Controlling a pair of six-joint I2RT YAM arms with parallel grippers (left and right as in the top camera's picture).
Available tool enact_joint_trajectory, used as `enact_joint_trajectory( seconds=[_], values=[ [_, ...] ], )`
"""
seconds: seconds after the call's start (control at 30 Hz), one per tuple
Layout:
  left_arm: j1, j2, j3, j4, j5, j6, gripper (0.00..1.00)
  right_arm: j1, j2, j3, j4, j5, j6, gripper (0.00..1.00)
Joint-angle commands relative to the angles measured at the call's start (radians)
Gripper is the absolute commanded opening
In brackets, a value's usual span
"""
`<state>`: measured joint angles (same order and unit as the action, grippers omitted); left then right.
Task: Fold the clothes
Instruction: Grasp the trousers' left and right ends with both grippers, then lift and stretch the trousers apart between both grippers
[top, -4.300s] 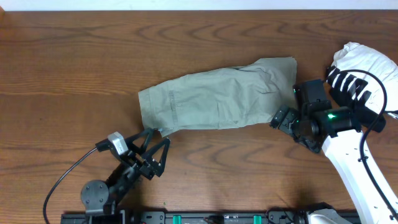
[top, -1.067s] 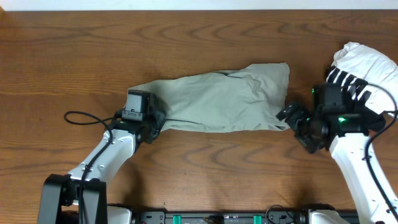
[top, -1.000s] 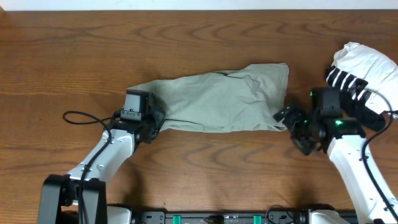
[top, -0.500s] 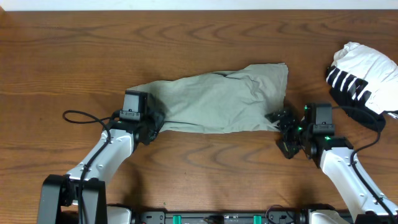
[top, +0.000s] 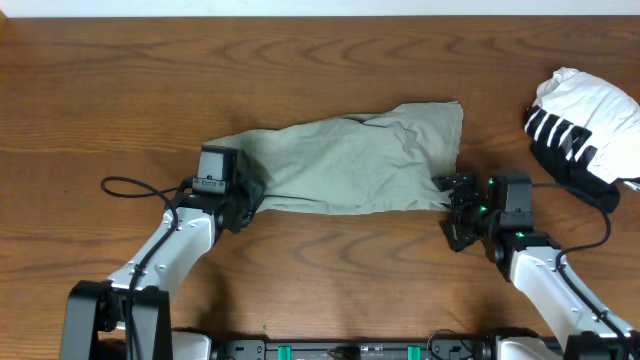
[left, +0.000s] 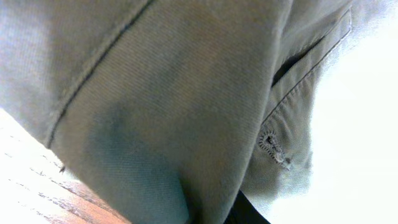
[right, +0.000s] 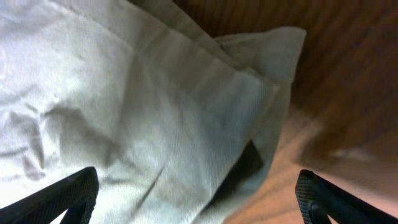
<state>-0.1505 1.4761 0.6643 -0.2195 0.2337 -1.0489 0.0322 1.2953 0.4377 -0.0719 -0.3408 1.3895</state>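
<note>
A robotics test bench is what's being looked at here. A plain wood-grain table (top: 320, 60) is seen from straight above. Two robot arms are planted at its near edge, the left arm (top: 175, 245) and the right arm (top: 540, 275). A black cable (top: 104, 187) is looped loose across the wood, and a black mounting rail (top: 330, 350) is run along the front. Only pale green trousers (top: 350, 165) and a white striped garment (top: 580, 120) are laid out on the table.
</note>
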Motion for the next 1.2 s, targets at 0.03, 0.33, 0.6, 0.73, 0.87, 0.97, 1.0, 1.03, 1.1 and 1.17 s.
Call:
enact_joint_trajectory(
  seconds=[0.03, 0.33, 0.6, 0.73, 0.87, 0.97, 1.0, 1.03, 1.1, 1.17],
  values=[
    [0.008, -0.001, 0.015, -0.011, 0.006, 0.024, 0.19, 0.008, 0.044, -0.011, 0.042, 0.031, 0.027, 0.99],
    [0.008, -0.001, 0.015, -0.013, 0.019, 0.049, 0.08, 0.008, 0.171, -0.011, 0.163, 0.03, 0.026, 0.71],
    [0.008, -0.005, 0.015, -0.03, 0.076, 0.111, 0.06, -0.021, 0.16, -0.006, 0.192, 0.034, -0.122, 0.04],
    [0.008, -0.026, 0.015, -0.032, 0.116, 0.126, 0.06, -0.036, 0.12, 0.007, 0.197, 0.014, -0.229, 0.01],
    [0.008, -0.086, 0.015, -0.047, 0.145, 0.155, 0.06, -0.04, 0.038, 0.038, 0.164, 0.009, -0.346, 0.01],
    [0.008, -0.168, 0.015, -0.094, 0.145, 0.159, 0.06, -0.04, -0.05, 0.081, 0.076, 0.029, -0.425, 0.01],
    [0.008, -0.191, 0.015, -0.105, 0.145, 0.164, 0.06, -0.04, -0.07, 0.095, 0.049, 0.037, -0.451, 0.01],
    [0.008, -0.225, 0.015, -0.121, 0.145, 0.167, 0.06, -0.04, -0.097, 0.118, 0.002, 0.049, -0.491, 0.02],
    [0.008, -0.297, 0.015, -0.151, 0.146, 0.175, 0.06, -0.04, -0.142, 0.177, -0.115, 0.078, -0.581, 0.02],
    [0.008, -0.365, 0.015, -0.179, 0.147, 0.177, 0.06, -0.04, -0.175, 0.247, -0.256, 0.124, -0.661, 0.02]
  ],
)
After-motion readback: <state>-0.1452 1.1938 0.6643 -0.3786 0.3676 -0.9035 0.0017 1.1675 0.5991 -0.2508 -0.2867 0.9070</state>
